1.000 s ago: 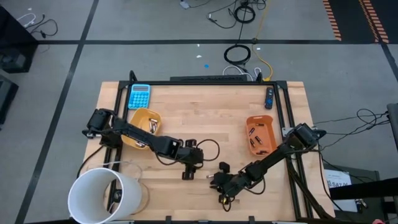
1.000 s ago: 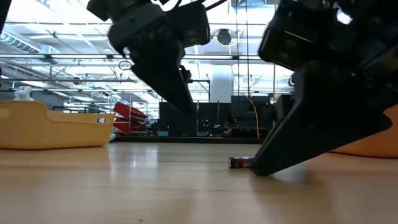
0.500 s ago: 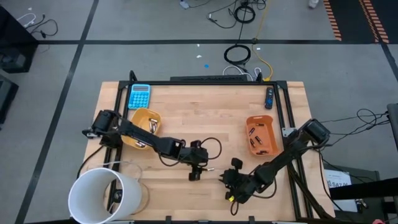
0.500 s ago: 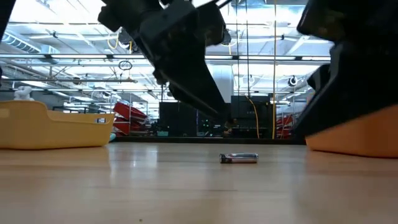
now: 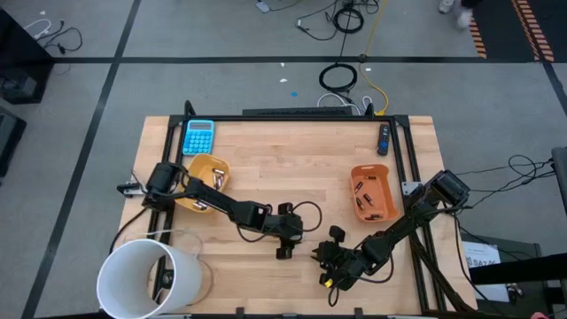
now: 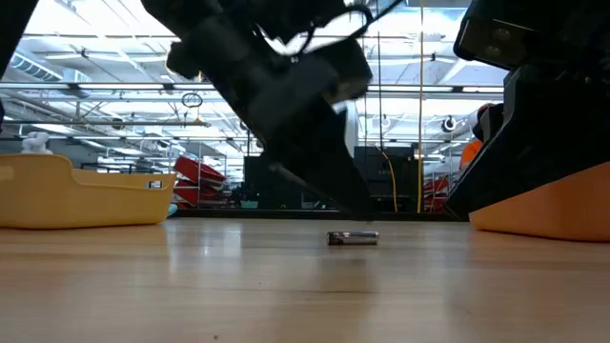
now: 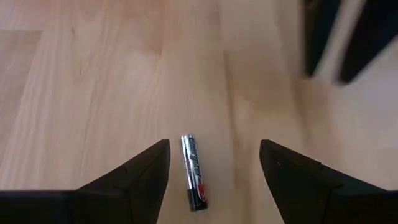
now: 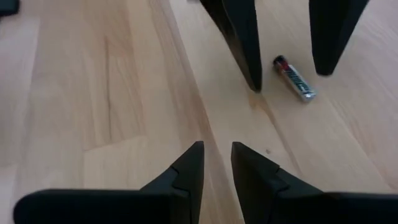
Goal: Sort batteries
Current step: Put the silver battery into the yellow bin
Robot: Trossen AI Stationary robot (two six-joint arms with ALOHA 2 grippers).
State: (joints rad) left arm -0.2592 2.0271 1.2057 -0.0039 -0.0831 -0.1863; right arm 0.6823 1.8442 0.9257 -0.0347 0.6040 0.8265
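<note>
At the front left corner of the table (image 5: pixel 292 173), about 7 o'clock from its middle: a big white bucket (image 5: pixel 146 275).

Also near the front edge, at about 5 o'clock from the middle: right gripper (image 8: pixel 217 148). Fingers close together with only a thin gap. Nothing in that gap, just bare wood. Raised a little off the wood in the low view.

Just past it, toward 10 o'clock: one small silvery battery (image 7: pixel 193 171) with a dark and red end. Lying flat on its side on the wood, all alone.

Right over that battery: left gripper (image 7: pixel 214 146). Fingers (image 7: pixel 140 174) spread wide apart, one on each side of the battery. Not gripping it and not touching it. Battery a bit closer to one finger than the other. Finger tips down close to the wood in the low view.

Farther back, at 3 o'clock on the table: an orange tray (image 5: pixel 370 170) with a few dark slim batteries (image 5: pixel 368 197) inside.

At 9 o'clock: a yellow tray (image 5: pixel 209 163) under the left arm, with some silvery cells inside.

Farthest back, at 11 o'clock: a blue calculator (image 5: pixel 198 136).
</note>
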